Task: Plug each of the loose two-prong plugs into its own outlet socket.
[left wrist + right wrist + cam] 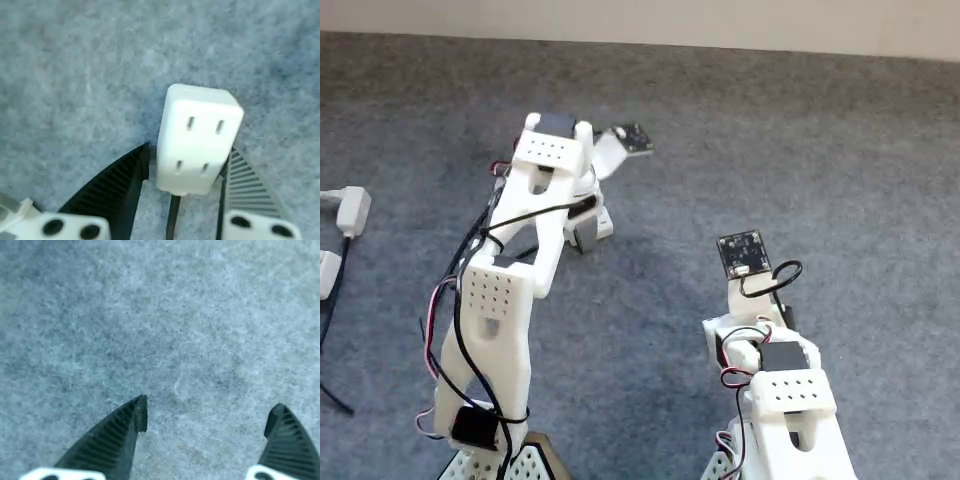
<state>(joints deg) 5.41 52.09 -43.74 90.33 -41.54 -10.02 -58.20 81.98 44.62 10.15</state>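
Closest to the arm bases is the right gripper [210, 405]. Its 2 black fingers are spread wide apart and it holds nothing. Under it is gray carpet [160, 315].

A bit farther out, at the left edge of the high view, lie 2 white socket blocks with cords. They are near each other on the carpet, well apart from both grippers. I cannot see their slots, so I am guessing these are outlet sockets.

Farthest out is the left gripper [189, 152], on an arm stretched over the carpet. Between its fingers [120, 195] sits a white socket block [197, 135] with 2 pairs of slots facing the camera. The fingers are still part open around the block, 1 on each side, and do not pinch it yet. A black cord [172, 220] runs from the block back toward the gripper. I cannot tell if the block is lifted or lies on the carpet.

I think the job is partly done. The block is between the open fingers, but both pairs of slots are empty and no plug is in hand now. Next, the right gripper would need to go over to a plug, grab its body with the prongs pointing out, and bring it across. The left gripper should hold the block steady. The prongs must line up with 1 pair of slots before any push.
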